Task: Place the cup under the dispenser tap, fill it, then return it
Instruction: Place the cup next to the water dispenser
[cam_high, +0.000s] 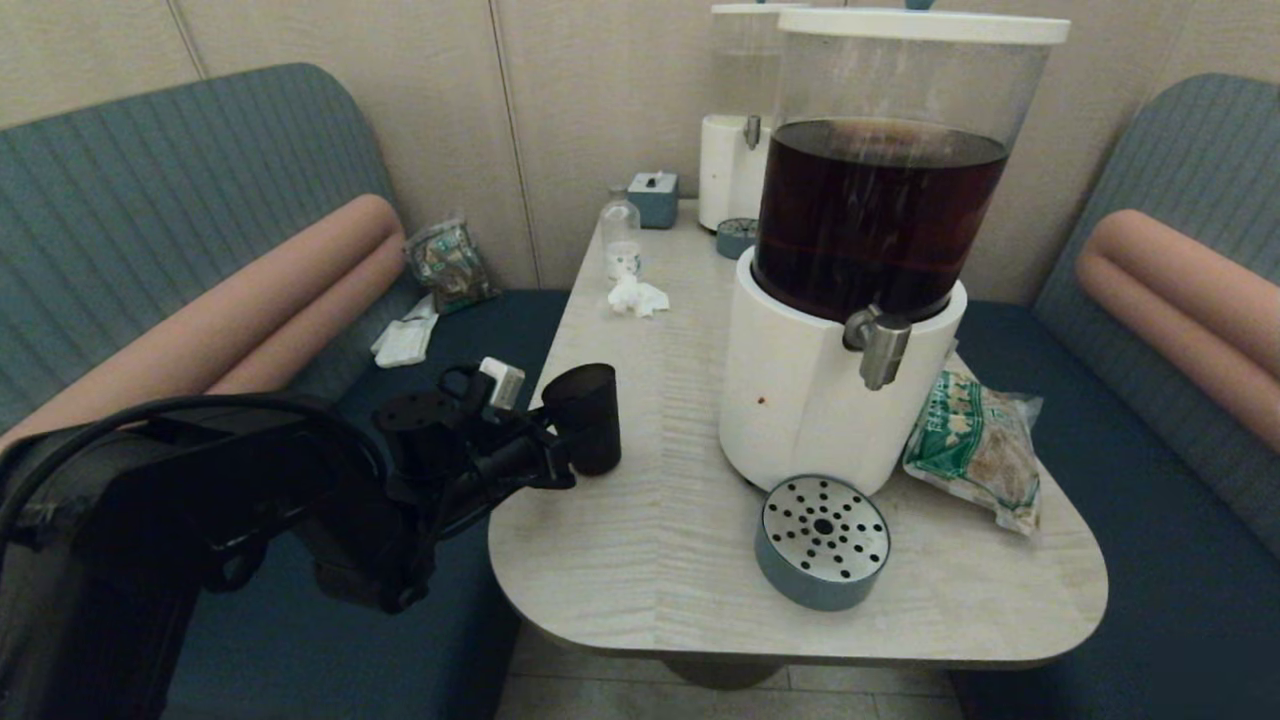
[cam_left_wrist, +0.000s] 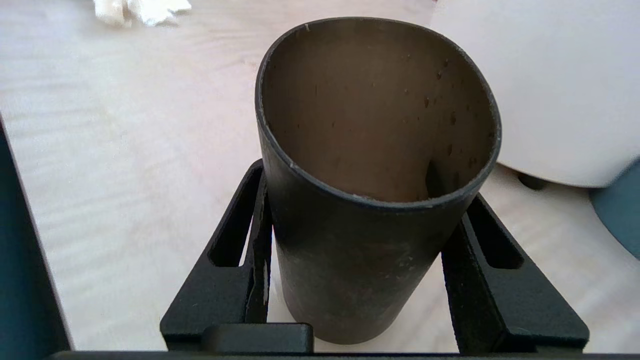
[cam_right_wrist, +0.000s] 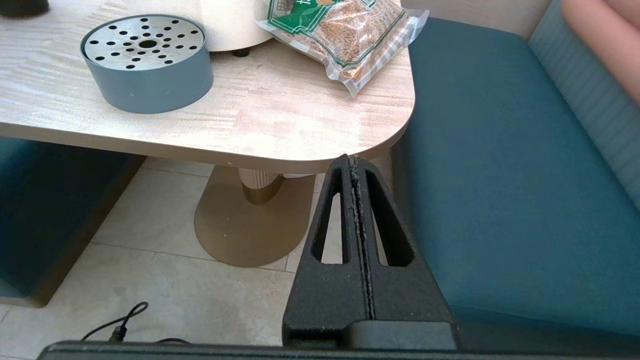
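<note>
The dark smoky cup (cam_high: 585, 415) stands upright near the table's left edge, well left of the dispenser tap (cam_high: 878, 345). My left gripper (cam_high: 568, 445) reaches in from the left and is shut on the cup. In the left wrist view the cup (cam_left_wrist: 350, 260) looks empty, with its rim squeezed slightly oval, and the left gripper (cam_left_wrist: 367, 185) has one black finger pressed on each side. The silver tap sticks out of the white base under the tank of dark brown liquid (cam_high: 880, 220). My right gripper (cam_right_wrist: 353, 160) is shut on nothing, parked below the table's near right corner.
A round grey drip tray (cam_high: 822, 540) with a perforated metal top lies below the tap. A green snack bag (cam_high: 975, 445) lies to the right of the dispenser. Further back are a crumpled tissue (cam_high: 637, 296), a clear bottle (cam_high: 621, 235) and a second pale dispenser (cam_high: 735, 130). Blue benches flank the table (cam_high: 640, 580).
</note>
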